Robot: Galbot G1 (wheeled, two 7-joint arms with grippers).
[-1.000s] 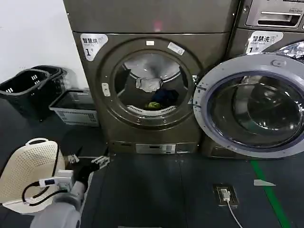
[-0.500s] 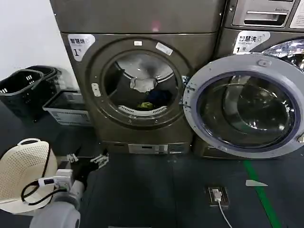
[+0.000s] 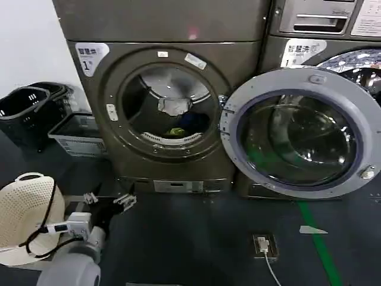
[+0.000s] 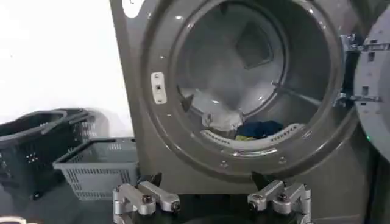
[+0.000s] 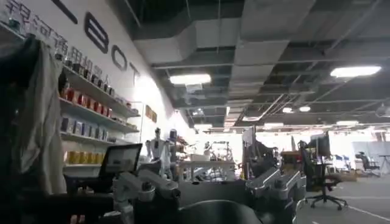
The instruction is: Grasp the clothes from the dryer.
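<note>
Clothes (image 3: 176, 113) inside open dryer (image 3: 161, 101)

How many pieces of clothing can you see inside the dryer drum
3: a whitish-grey piece toward the back of the dryer drum, a dark blue one lower beside it, and a yellow-green one at the front lip. More may lie hidden beneath.
</note>
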